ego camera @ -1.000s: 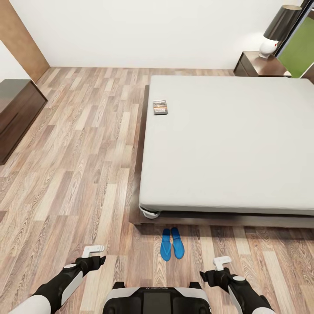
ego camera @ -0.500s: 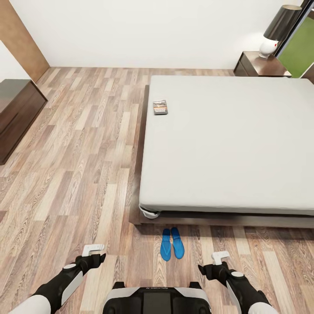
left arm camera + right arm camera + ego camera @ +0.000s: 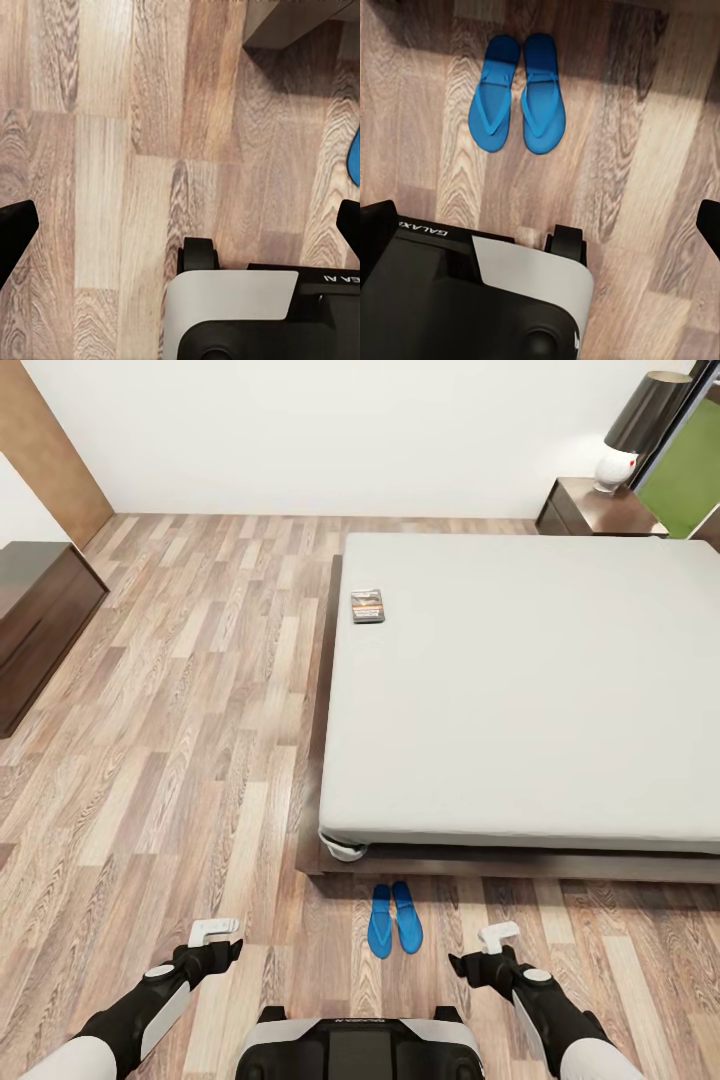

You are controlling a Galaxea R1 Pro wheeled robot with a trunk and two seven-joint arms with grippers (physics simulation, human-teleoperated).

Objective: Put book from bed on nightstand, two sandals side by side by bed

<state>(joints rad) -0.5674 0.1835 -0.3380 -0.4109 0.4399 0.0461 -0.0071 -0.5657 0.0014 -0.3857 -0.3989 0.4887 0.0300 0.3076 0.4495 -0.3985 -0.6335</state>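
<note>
The book (image 3: 367,606) lies flat near the left edge of the bed (image 3: 520,690), far from both arms. The nightstand (image 3: 590,508) with its black-shaded lamp (image 3: 645,415) stands at the bed's far right corner. The two sandals (image 3: 394,932) lie side by side on the floor just off the bed's near left corner; the right wrist view shows them as one blue sandal (image 3: 495,94) beside the other (image 3: 544,94). My left gripper (image 3: 214,932) hovers open to their left, its fingers (image 3: 15,232) spread wide. My right gripper (image 3: 497,936) hovers open to their right, holding nothing.
A long low dark brown cabinet (image 3: 40,620) stands against the left wall. Wood floor (image 3: 180,740) stretches between it and the bed. My own base (image 3: 360,1050) sits directly below the sandals. A green panel (image 3: 690,480) shows behind the nightstand.
My right gripper has drifted a little forward and to the left, closer to the sandals. The left arm, book and sandals have not moved.
</note>
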